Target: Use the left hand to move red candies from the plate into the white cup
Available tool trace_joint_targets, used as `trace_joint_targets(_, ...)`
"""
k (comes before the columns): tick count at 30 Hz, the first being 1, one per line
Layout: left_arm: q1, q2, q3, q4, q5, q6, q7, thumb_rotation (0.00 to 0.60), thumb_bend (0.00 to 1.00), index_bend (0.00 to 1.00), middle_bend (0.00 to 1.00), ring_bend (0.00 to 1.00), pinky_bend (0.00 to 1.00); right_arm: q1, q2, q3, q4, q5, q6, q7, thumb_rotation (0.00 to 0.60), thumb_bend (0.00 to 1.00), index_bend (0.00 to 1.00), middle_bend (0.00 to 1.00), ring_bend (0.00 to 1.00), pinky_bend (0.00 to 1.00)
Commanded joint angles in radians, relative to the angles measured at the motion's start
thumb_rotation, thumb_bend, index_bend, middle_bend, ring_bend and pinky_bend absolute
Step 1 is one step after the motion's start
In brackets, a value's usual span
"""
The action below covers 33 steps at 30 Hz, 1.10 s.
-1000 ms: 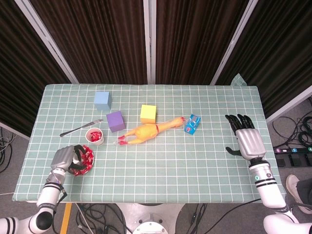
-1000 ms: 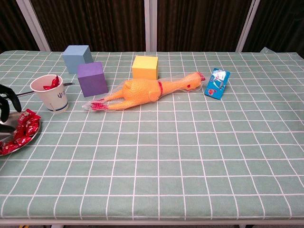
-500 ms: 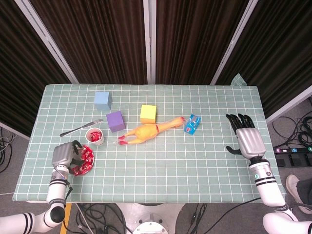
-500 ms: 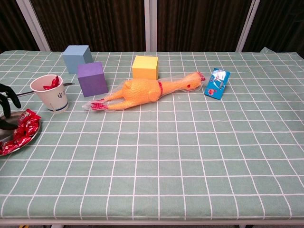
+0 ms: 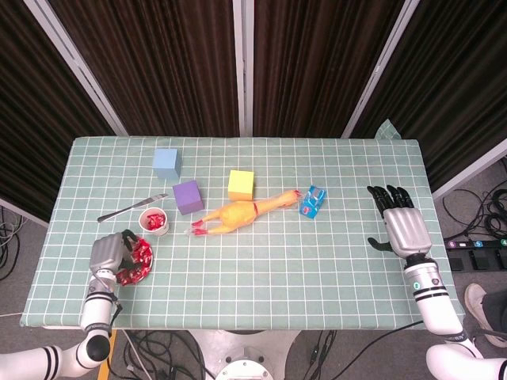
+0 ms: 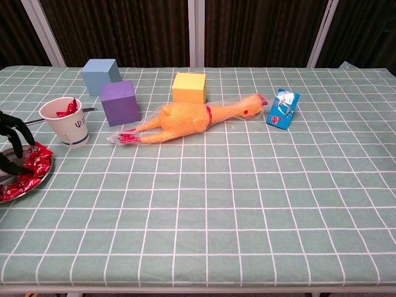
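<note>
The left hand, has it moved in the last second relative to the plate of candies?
Yes. In the head view the left hand has moved slightly down and further in, and its fingers still reach over the plate.

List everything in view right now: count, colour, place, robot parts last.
table: one, green-and-white checked cloth.
plate: one, near left corner, holds candies.
red candies: several on the plate; at least one in the cup.
white cup: one, just behind the plate.
knife: one, silver, left of the cup.
light blue cube: one, back left.
purple cube: one, in front of the blue cube.
yellow cube: one, centre back.
rubber chicken: one, yellow-orange, centre, lying on its side.
blue packet: one, right of the chicken's head.
left hand: fingers curled over the plate; grip unclear.
right hand: open above the table, far right, holds nothing.
</note>
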State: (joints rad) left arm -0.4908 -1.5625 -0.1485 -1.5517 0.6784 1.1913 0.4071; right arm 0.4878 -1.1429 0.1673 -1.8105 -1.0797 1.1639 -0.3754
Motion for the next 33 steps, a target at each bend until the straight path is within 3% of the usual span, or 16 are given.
trace_joint_targets(1, 0.0, -0.01, -0.005, 0.013, -0.001, -0.004, 0.004, 0.6, 0.09, 0.45, 0.59, 0.99, 1.0, 0.002, -0.001, 0.0, 0.002, 0.005, -0.002, -0.004, 0.6, 0.1, 0.04, 0.09, 0.0, 0.0)
trace_joint_targets(14, 0.003, -0.044, -0.013, 0.098, -0.01, -0.035, 0.029, 0.6, 0.09, 0.45, 0.59, 0.99, 1.0, 0.013, -0.005, 0.003, 0.004, 0.028, -0.012, -0.021, 0.6, 0.1, 0.04, 0.09, 0.0, 0.0)
trace_joint_targets(33, 0.004, -0.034, -0.031, 0.109, -0.032, -0.085, 0.042, 0.6, 0.12, 0.52, 0.62, 1.0, 1.0, 0.017, -0.009, -0.001, -0.002, 0.037, -0.004, -0.037, 0.6, 0.1, 0.04, 0.09, 0.0, 0.0)
